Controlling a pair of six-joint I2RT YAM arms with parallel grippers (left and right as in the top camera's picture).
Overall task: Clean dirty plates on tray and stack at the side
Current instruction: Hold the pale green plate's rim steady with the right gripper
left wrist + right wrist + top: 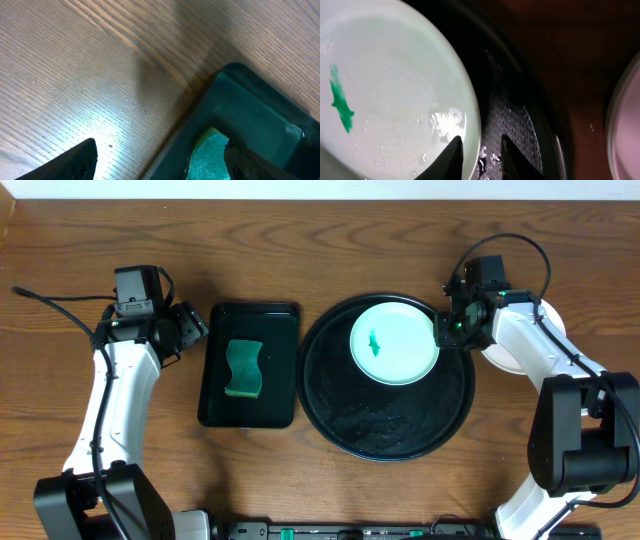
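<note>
One pale-mint plate (393, 342) with a green smear lies in the upper right part of the round black tray (385, 430). It fills the left of the right wrist view (395, 90). My right gripper (440, 330) sits at the plate's right rim. In the right wrist view its fingers (480, 140) are close together, one over the plate and one over the wet tray floor (515, 115), closing on the rim. Another white plate (503, 361) lies on the table under my right arm. My left gripper (195, 328) is open and empty (160, 155).
A rectangular black tray (215, 350) holding a green sponge (243, 369) stands left of the round tray. Its corner (240, 100) and the sponge (210, 155) show between my left fingers. The edge of the side plate (625, 125) shows at the right.
</note>
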